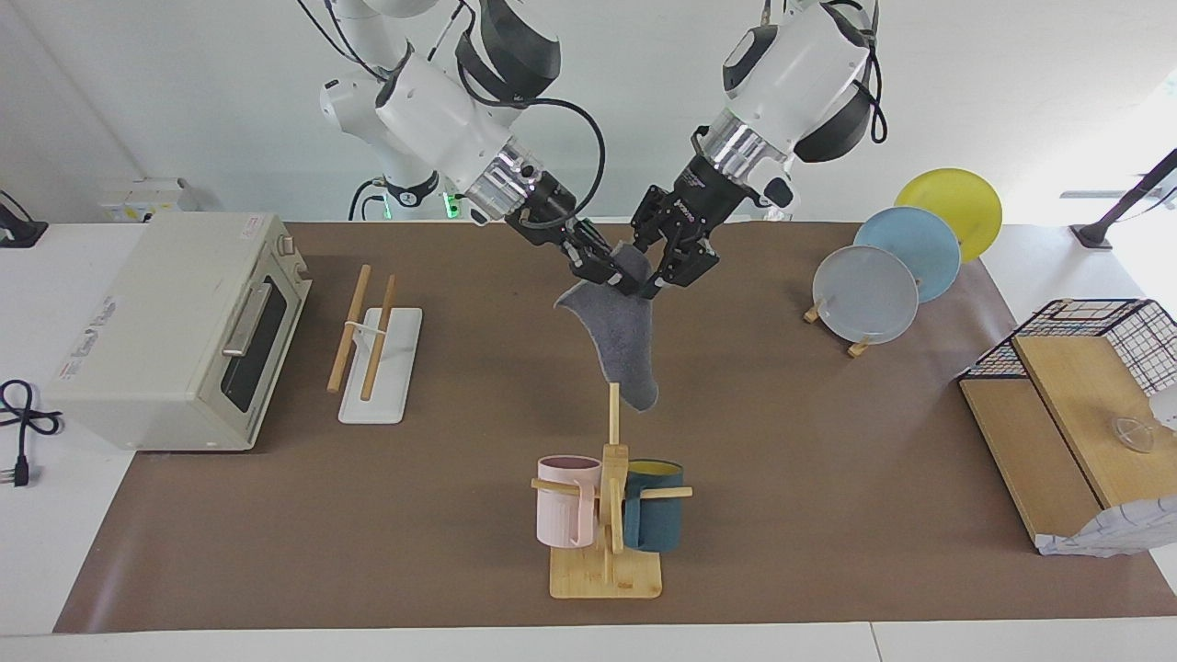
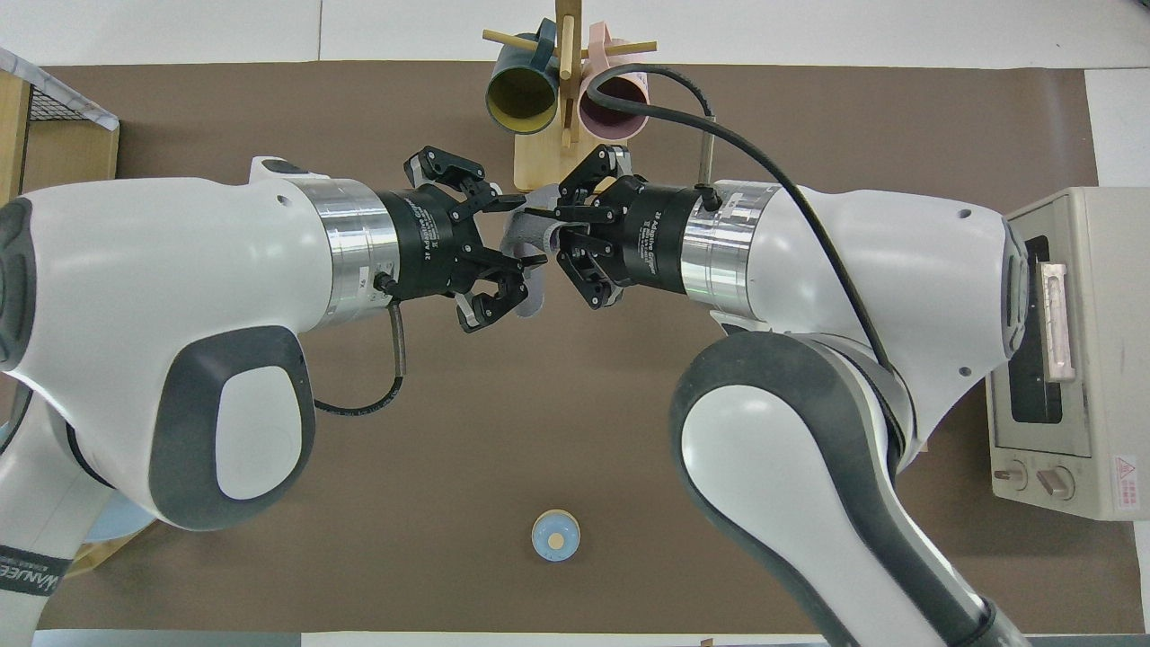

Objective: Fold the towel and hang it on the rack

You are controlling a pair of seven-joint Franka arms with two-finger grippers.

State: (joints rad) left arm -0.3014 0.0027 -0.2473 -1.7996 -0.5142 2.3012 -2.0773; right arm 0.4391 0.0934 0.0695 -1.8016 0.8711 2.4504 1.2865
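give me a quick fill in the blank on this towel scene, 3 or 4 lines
1. The towel hangs from the ____ gripper, whose fingers are shut on it.
2. The left gripper beside it has its fingers ____.
3. The rack stands beside the ____.
4. The peg stand holds ____ mugs.

Missing words: right; open; toaster oven; two
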